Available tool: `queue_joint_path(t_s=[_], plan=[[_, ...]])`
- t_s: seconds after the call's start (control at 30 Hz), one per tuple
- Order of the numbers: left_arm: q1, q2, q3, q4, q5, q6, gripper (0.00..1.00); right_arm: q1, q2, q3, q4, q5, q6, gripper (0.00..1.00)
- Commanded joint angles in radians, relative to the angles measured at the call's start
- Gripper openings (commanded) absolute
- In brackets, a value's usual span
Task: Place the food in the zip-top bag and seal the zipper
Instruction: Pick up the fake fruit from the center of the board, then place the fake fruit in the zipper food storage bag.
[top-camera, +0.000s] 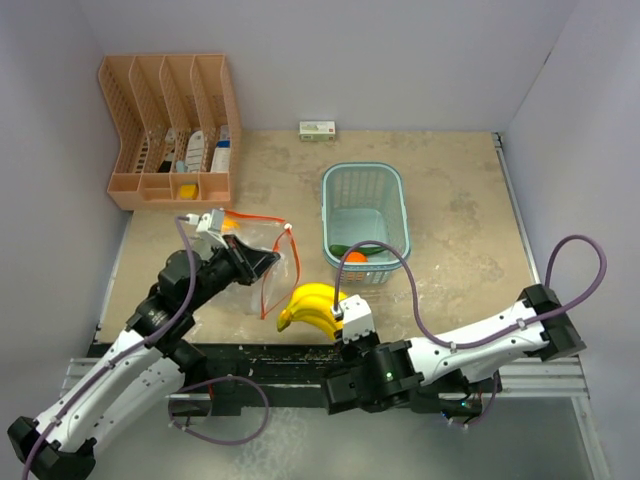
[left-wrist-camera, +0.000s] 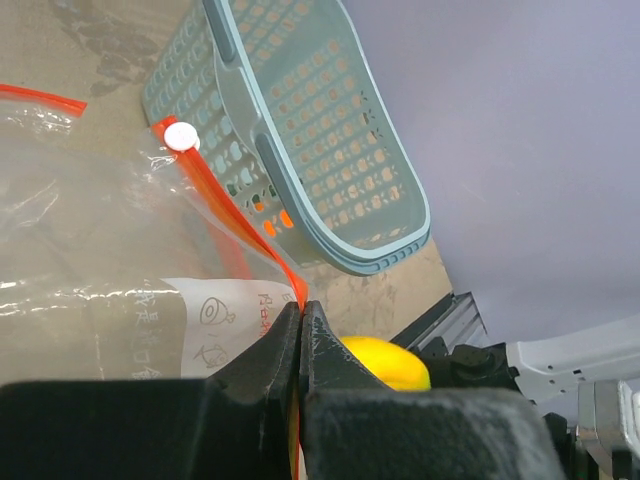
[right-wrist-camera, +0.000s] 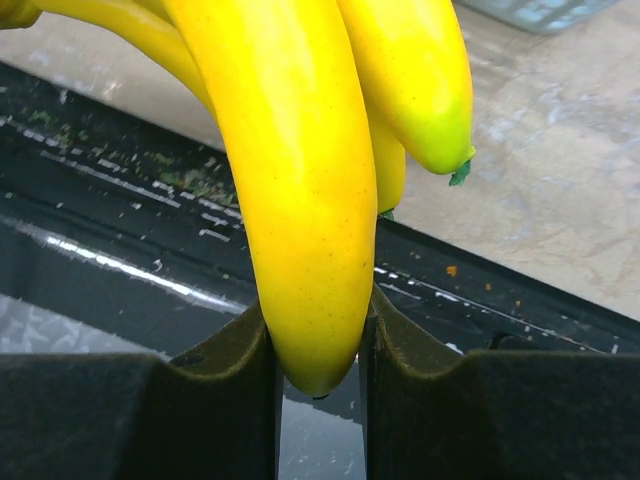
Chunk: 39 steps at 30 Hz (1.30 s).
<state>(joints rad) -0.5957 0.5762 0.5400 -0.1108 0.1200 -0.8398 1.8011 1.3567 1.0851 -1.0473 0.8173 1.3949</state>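
The clear zip-top bag lies left of centre, and my left gripper is shut on its orange zipper strip. The zipper's white slider sits farther along that strip. A bunch of yellow bananas hangs near the table's front edge, just right of the bag. My right gripper is shut on the tip of one banana. A small orange fruit and a green vegetable lie inside the light blue basket.
An orange file organizer with small items stands at the back left. A small white box sits against the back wall. A black rail runs along the table's near edge, under the bananas.
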Motion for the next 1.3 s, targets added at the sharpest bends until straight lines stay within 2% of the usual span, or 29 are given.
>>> queue_joint_path(t_s=[0.0,0.13,0.23,0.33,0.43,0.57,0.7,0.87,1.0,1.27], plan=[[-0.001,-0.056,0.076,-0.049,-0.034,0.047,0.0,0.017,-0.015,0.046,-0.26,0.175,0.223,0.0],[-0.001,-0.103,0.135,-0.141,-0.074,0.078,0.0,0.02,-0.123,0.029,-0.251,0.219,0.25,0.0],[-0.001,-0.127,0.174,-0.186,-0.103,0.1,0.0,0.021,-0.164,0.055,-0.192,0.291,0.142,0.0],[-0.001,-0.135,0.203,-0.219,-0.122,0.116,0.0,0.02,-0.117,0.134,-0.189,0.37,0.071,0.0],[-0.001,-0.134,0.216,-0.231,-0.126,0.12,0.0,0.02,-0.029,0.238,-0.259,0.446,0.07,0.0],[-0.001,-0.129,0.242,-0.255,-0.12,0.127,0.0,0.016,0.022,0.326,-0.258,0.547,0.031,0.0],[-0.001,-0.141,0.273,-0.304,-0.131,0.143,0.0,-0.02,0.021,0.364,-0.222,0.566,-0.024,0.0],[-0.001,-0.169,0.29,-0.321,-0.145,0.149,0.0,-0.051,0.069,0.388,-0.126,0.576,-0.233,0.0],[-0.001,-0.165,0.304,-0.326,-0.128,0.146,0.0,-0.061,0.156,0.441,-0.235,0.611,-0.172,0.0],[-0.001,-0.161,0.321,-0.313,-0.122,0.147,0.0,-0.071,0.263,0.469,-0.246,0.677,-0.21,0.0]])
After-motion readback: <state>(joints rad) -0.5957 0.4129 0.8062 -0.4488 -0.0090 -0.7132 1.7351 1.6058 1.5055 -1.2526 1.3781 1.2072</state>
